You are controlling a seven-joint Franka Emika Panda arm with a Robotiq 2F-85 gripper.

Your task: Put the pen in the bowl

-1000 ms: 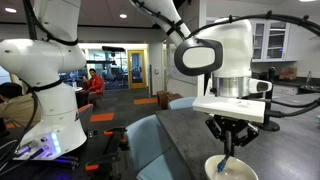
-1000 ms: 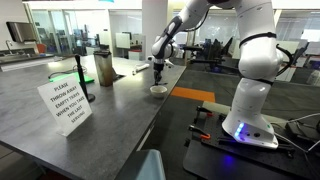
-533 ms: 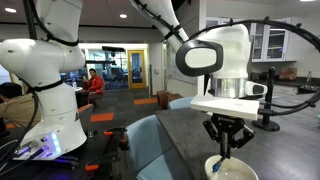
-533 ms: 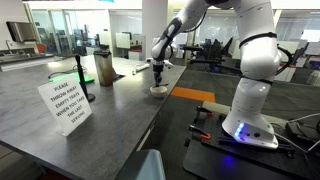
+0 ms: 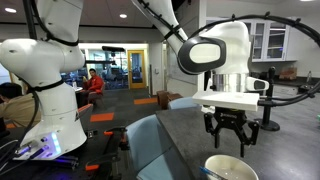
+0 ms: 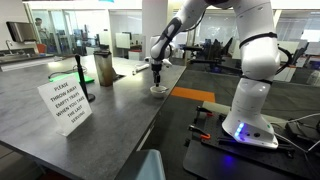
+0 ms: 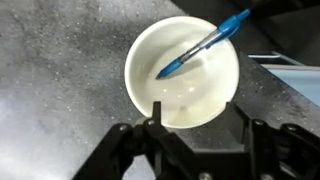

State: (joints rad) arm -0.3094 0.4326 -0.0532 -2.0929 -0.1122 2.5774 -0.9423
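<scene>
A: Pen?
B: In bowl, lying slanted, one end poking past rim. Bowl's on grey worktop.
A: Hand?
B: Above bowl, fingers spread wide, holding nothing.
A: Any text?
B: White sign on worktop, well apart from bowl: "PLEASE THROW… EMPTY TRAYS…", rest too small to read.

A long dark grey speckled counter carries a paper sign in a bright open office. Behind are glass partitions, ceiling lights, white cabinets and orange carpet tiles.
</scene>
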